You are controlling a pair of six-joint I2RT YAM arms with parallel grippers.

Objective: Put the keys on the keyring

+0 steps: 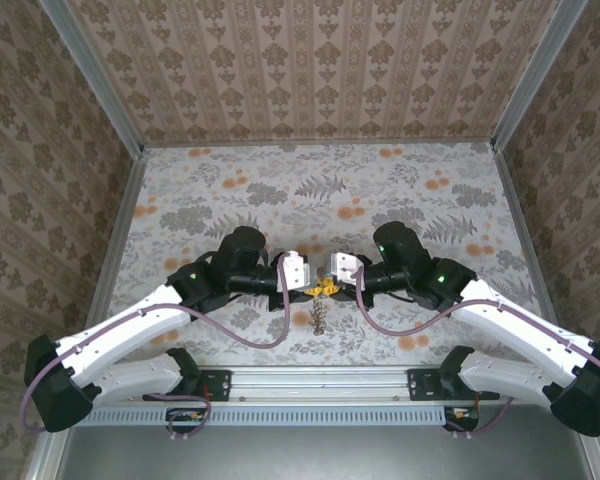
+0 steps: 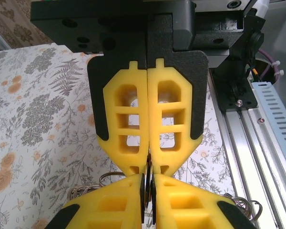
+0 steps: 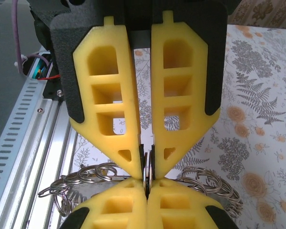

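**Grip.** Your right fingers are pressed flat together. Your left fingers narrow to a slit at the tips. Both sets are clamped on the keyring (image 3: 146, 171), which stands edge-on between them over the near-middle of the counter (image 1: 280, 190).

**Judgement.** The tip-to-tip hold likely steadies the ring from both sides so its coil can be worked for threading.

**Attached items.** A bunch of linked silver loops (image 3: 86, 175) spills out on either side of the clamp. In the top view it trails toward the near edge. Whether the keys are among them cannot be told.

**Surface.** Flat, with a grey fern and orange flower print.

**Room.** Three walls (image 1: 310, 60) in brown patterned paper, with metal posts at the corners. A slotted rail (image 1: 320, 380) carries the arm bases.
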